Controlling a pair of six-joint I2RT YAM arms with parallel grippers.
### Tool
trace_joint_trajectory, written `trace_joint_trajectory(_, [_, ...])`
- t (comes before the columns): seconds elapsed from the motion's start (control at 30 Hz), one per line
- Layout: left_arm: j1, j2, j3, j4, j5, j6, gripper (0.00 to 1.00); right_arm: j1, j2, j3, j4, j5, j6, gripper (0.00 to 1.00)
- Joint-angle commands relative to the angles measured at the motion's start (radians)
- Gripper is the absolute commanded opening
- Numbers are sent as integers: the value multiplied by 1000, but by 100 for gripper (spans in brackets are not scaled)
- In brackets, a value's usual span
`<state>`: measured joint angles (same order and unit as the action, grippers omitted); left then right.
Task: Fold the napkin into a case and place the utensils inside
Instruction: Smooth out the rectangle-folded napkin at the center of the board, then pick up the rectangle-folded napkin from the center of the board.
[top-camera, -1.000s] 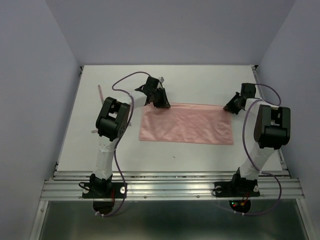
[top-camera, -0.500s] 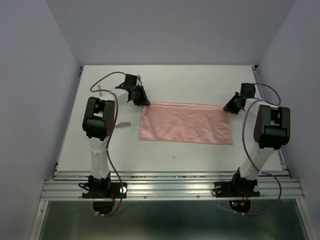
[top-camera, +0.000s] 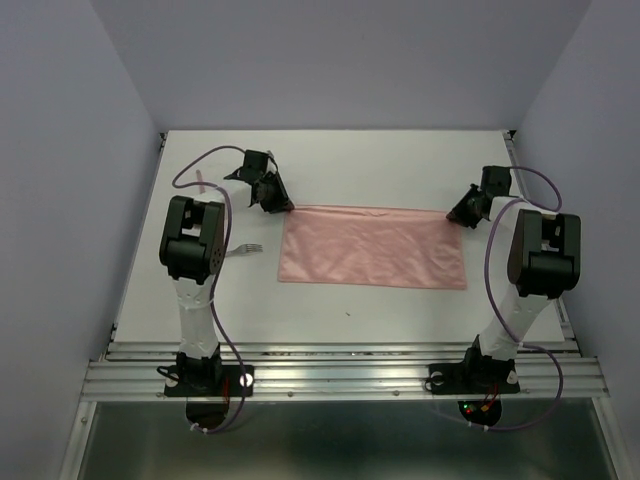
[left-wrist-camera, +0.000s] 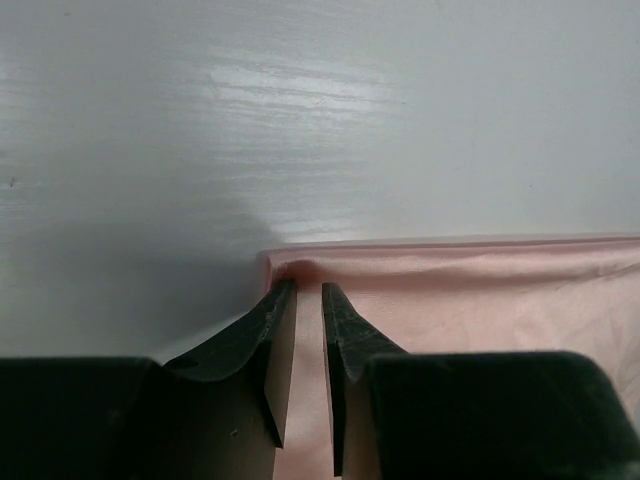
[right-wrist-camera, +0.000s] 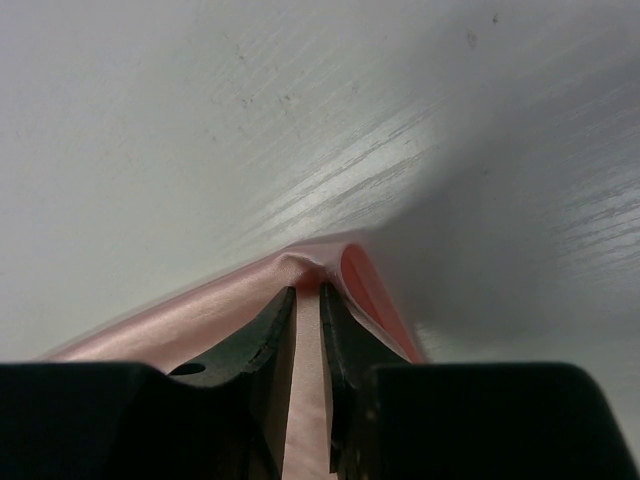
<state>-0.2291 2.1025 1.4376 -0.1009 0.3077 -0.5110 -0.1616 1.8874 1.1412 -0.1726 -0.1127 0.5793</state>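
The salmon-pink napkin (top-camera: 375, 250) lies flat mid-table as a wide folded rectangle. My left gripper (top-camera: 281, 203) is low at its far-left corner. In the left wrist view that gripper (left-wrist-camera: 304, 288) is slightly open on the napkin (left-wrist-camera: 480, 290), and the cloth bunches slightly at the tips. My right gripper (top-camera: 458, 217) is at the far-right corner. The right wrist view shows it (right-wrist-camera: 308, 290) shut on the napkin (right-wrist-camera: 180, 310), with the corner lifted into a small curl. A small fork (top-camera: 243, 249) lies left of the napkin, beside the left arm. Other utensils are not clearly visible.
The white table (top-camera: 400, 165) is enclosed by pale walls on the left, right and back. A metal rail (top-camera: 340, 370) carrying both arm bases runs along the near edge. Purple cables loop off each arm.
My left gripper slid left along the napkin's far edge to its left corner, and the left arm swung left, uncovering the fork. The right arm stayed still.
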Motion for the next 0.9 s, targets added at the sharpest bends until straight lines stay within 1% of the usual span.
trace_joint_trajectory(0.0, [-13,-111,-20,-46,-50,15,30,-7,-25,23,-51,-7,-12,22])
trace_joint_trajectory(0.1, [-32,-169,9,-100,-109,40,35,-7,-65,35,-65,-7,-7,24])
trace_joint_trajectory(0.2, [-56,-220,4,-121,-142,60,37,-7,-109,22,-67,5,-9,26])
trace_joint_trajectory(0.23, [-59,-231,-11,-125,-147,62,37,-7,-137,11,-74,22,-10,29])
trace_joint_trajectory(0.27, [-64,-240,-22,-125,-148,58,37,-7,-148,6,-100,74,-9,33])
trace_joint_trajectory(0.3, [-68,-255,-35,-122,-148,57,37,-7,-155,0,-116,97,-7,34])
trace_joint_trajectory(0.37, [-70,-260,-69,-118,-157,54,37,-7,-177,-35,-143,163,-12,38])
trace_joint_trajectory(0.43, [-70,-265,-101,-120,-174,51,37,-7,-194,-72,-145,185,-13,42])
trace_joint_trajectory(0.5, [-70,-272,-129,-117,-189,29,36,-7,-218,-126,-149,196,-16,43])
trace_joint_trajectory(0.53, [-70,-279,-170,-100,-191,22,36,-7,-226,-139,-153,197,-19,44])
trace_joint_trajectory(0.57, [-70,-295,-192,-89,-193,13,36,-7,-241,-167,-159,202,-28,47])
trace_joint_trajectory(0.6, [-70,-303,-231,-80,-193,-3,36,-7,-249,-181,-162,205,-33,48])
trace_joint_trajectory(0.73, [-70,-308,-264,-74,-193,-4,36,-7,-255,-231,-166,234,-56,48])
trace_joint_trajectory(0.87, [-70,-303,-281,-74,-202,-12,36,-7,-258,-277,-154,170,-70,47])
